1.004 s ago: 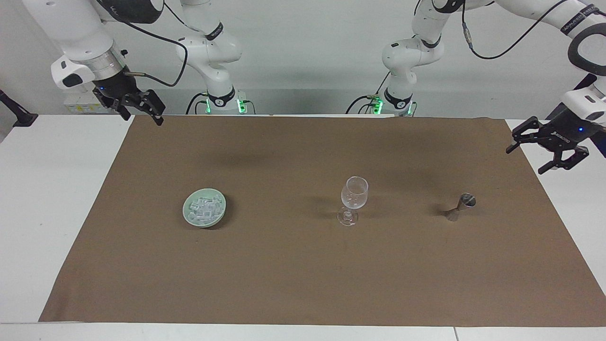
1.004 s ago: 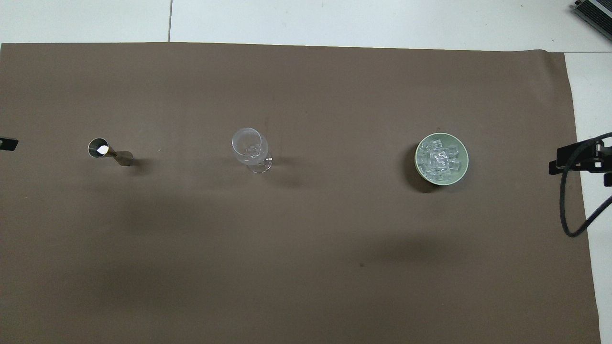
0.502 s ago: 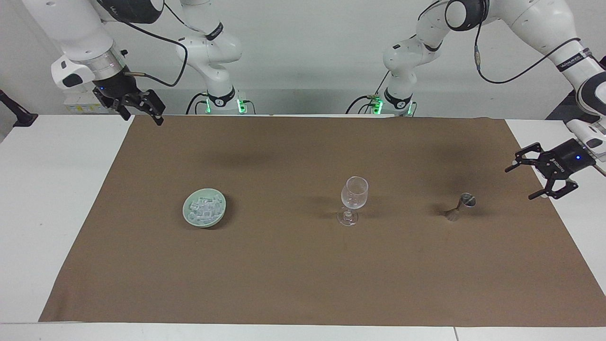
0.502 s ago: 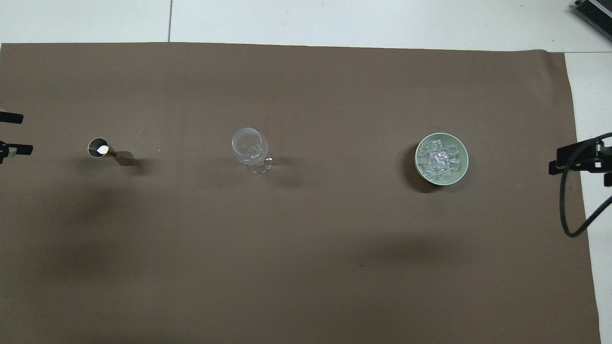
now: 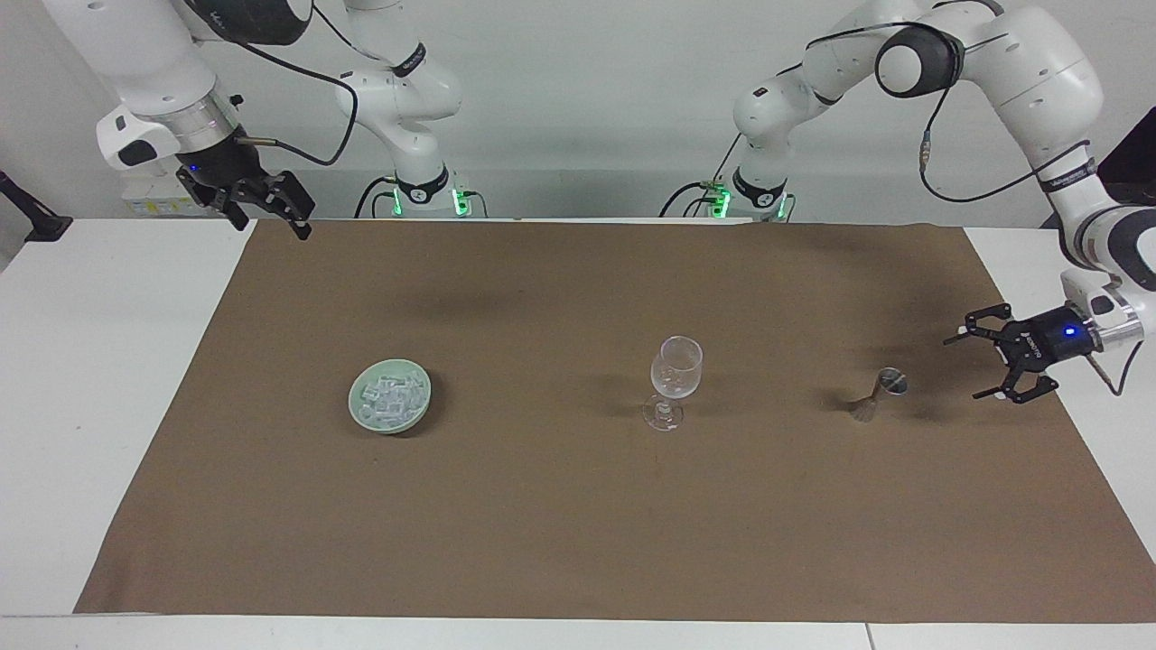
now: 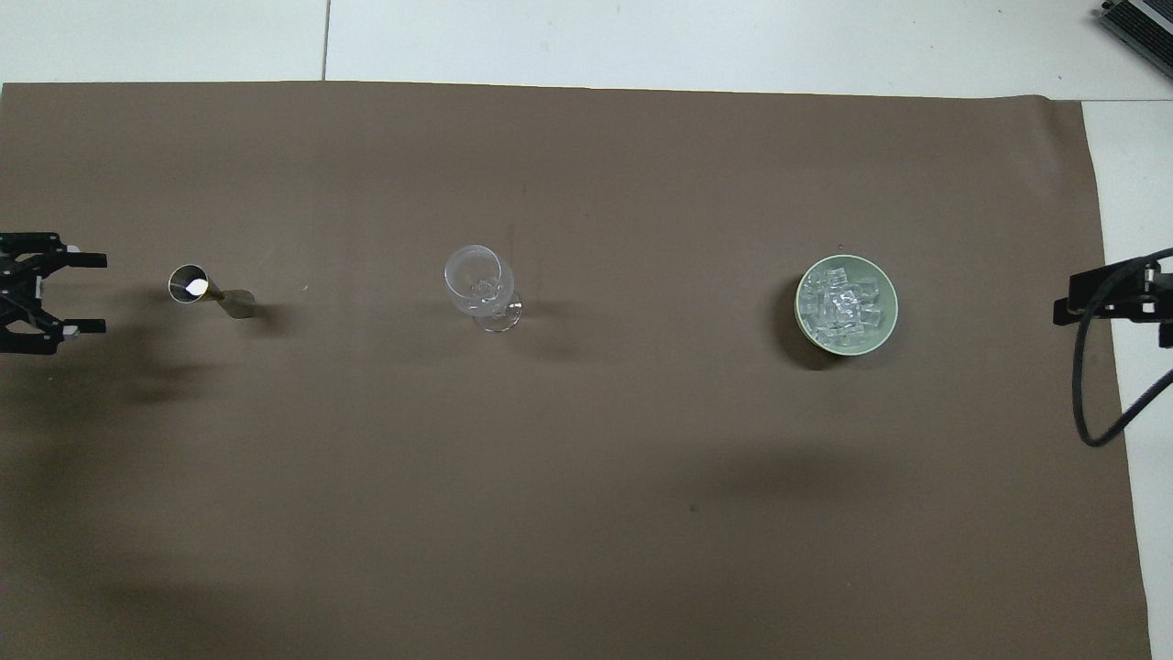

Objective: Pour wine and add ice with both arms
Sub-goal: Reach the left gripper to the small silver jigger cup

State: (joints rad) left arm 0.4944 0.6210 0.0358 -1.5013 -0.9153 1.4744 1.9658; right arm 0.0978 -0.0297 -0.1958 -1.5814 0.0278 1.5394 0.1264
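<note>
**Open left gripper low beside the jigger; right gripper waits over the mat's side edge**

A matte brown paper mat (image 5: 578, 506) covers most of the smooth white table (image 5: 99, 379). Three things stand on it in a row, well apart. Toward the right arm's end sits a shallow, round, pale green bowl (image 5: 360, 413), and the ice (image 5: 390, 397) lies heaped in it: small clear, glassy cubes, whitish against the glaze. In the middle stands a clear stemmed wine glass (image 5: 675, 372), upright, with a rounded bowl, thin stem and flat disc foot. Toward the left arm's end stands a small metal jigger (image 5: 881, 394), hourglass-shaped and shiny, its round mouth catching a bright glint in the overhead view.

The left arm (image 5: 1011, 63), white with dark joint caps and a looping black cable, arches high from its base and bends down at the elbow, its wrist turned so the hand lies nearly level. The left gripper (image 5: 980, 368) hangs low over the mat's edge, pointing at the jigger, near it but apart from it. Its black fingers (image 6: 87, 261) stand wide apart and hold nothing.

The right arm (image 5: 144, 63) waits, folded up by its own end. The right gripper (image 5: 280, 209) hangs over the mat's side edge, angled downward, jaws spread and empty.
</note>
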